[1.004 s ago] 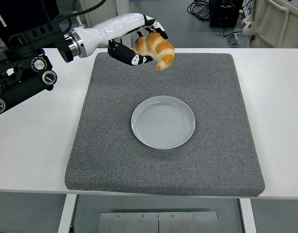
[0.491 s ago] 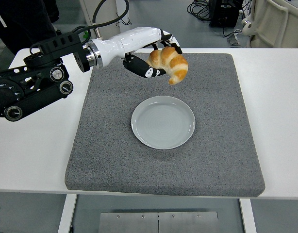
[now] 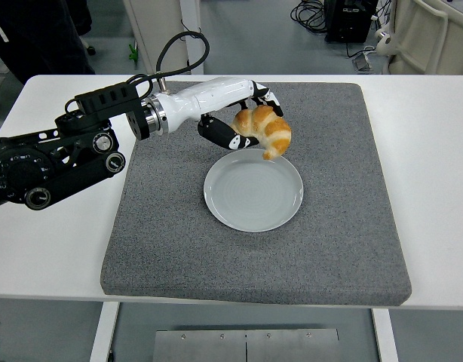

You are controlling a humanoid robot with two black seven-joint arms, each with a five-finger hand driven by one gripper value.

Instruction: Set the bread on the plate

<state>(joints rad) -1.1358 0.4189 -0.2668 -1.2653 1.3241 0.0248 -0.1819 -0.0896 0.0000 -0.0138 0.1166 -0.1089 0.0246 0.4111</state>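
A golden croissant (image 3: 265, 130) hangs in my left hand (image 3: 243, 121), whose fingers are curled around it from above and behind. It is held over the far rim of the pale round plate (image 3: 253, 189), which lies in the middle of the grey mat (image 3: 164, 226). The croissant's lower tip points down toward the plate and I cannot tell if it touches the rim. The plate has nothing on it. My left arm reaches in from the left edge. The right arm does not show.
The grey mat covers most of the white table (image 3: 50, 226). Behind the table, cables and equipment (image 3: 344, 19) sit on the floor. A dark-clothed person (image 3: 28, 30) stands at the top left.
My left hand has carried the croissant down and toward the plate, from above the mat's far edge to over the plate's far rim. More of the arm has come into view.
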